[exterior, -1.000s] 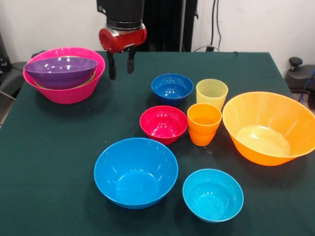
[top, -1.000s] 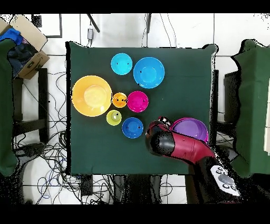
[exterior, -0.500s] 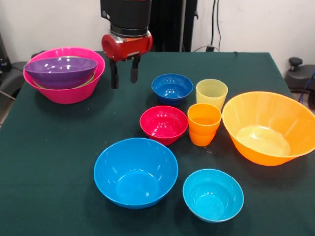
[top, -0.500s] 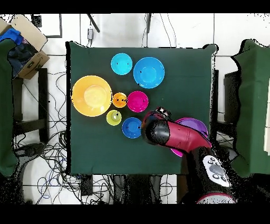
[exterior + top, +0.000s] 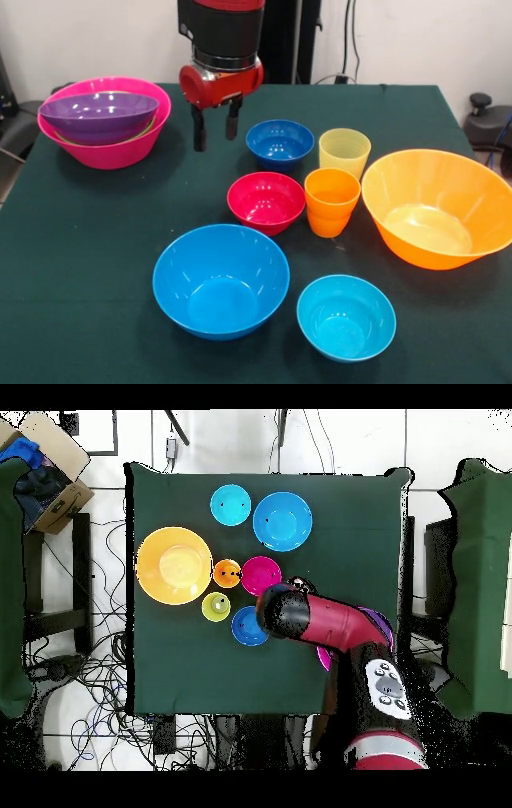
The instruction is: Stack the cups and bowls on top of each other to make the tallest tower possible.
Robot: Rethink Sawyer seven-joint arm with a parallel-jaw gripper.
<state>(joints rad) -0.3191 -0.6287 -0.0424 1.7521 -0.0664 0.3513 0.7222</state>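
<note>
Desk (image 5: 96,240): dark green cloth, square; carries all items.
Arm (image 5: 330,624): red/black, reaches in over far-edge side of desk; in overhead view it covers most of the tower.
Orange bowl, lg (image 5: 438,208): at right edge (front view), upright, empty, alone.
Tower (image 5: 104,120): far-left corner (front view). Pink bowl, lg (image 5: 112,152) as base; purple bowl (image 5: 98,112) nested on top, tilted a little; thin lime-green rim (image 5: 146,128) shows between the two. Other layers: can't tell.
Sky-blue bowl, med (image 5: 220,280): near edge, left of centre, upright, empty, not stacked.
Gripper (image 5: 216,132): hangs above the cloth between tower and dk-blue bowl, nearer the bowl; the two black fingers (image 5: 198,132) point down, set apart, nothing between them.
Red bowl, sm (image 5: 266,202): desk centre, just beside orange cup, between sky-blue bowl and dk-blue bowl.
Dk-blue bowl, sm (image 5: 279,144): toward far edge from red bowl, just beside yellow cup.
Cyan bowl, sm (image 5: 346,317): near edge, right of sky-blue bowl, close but apart.
Orange cup (image 5: 331,202): upright, opaque, between red bowl and lg orange bowl; touching either: can't tell.
Yellow cup (image 5: 344,152): upright, translucent pale yellow, just on far side of orange cup.
Surroundings: cardboard box (image 5: 50,469) and cables (image 5: 90,684) on floor off the desk, overhead view.
</note>
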